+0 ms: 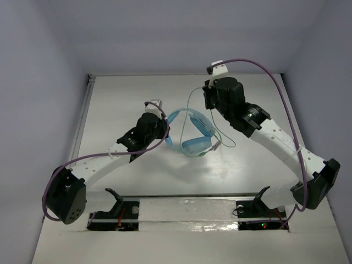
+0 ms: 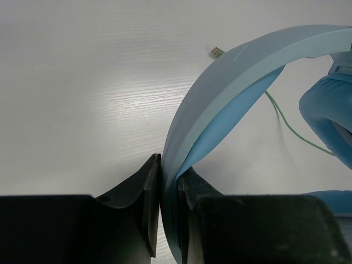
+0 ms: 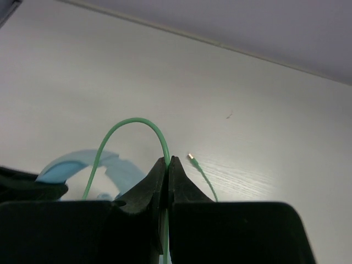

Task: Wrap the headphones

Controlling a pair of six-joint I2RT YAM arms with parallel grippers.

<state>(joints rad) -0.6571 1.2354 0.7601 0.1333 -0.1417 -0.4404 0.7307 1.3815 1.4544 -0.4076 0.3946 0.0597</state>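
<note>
Both pinching — left gripper (image 2: 169, 168) clamps headphones (image 1: 195, 146) by headband (image 2: 236, 71) | right gripper (image 3: 168, 162) nips green cable (image 3: 132, 122)

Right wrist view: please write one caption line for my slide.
The right gripper is shut on the pale-green cable, which loops above its fingers; the headphones show at lower left.

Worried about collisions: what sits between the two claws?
The headphones: left claw pinches the headband, right claw the cable, shown in the top view.

Light blue headphones (image 1: 196, 145), pale-green cable (image 3: 132, 121), purple robot cables (image 1: 247, 60), white faintly wood-grained table (image 1: 165, 177).
</note>
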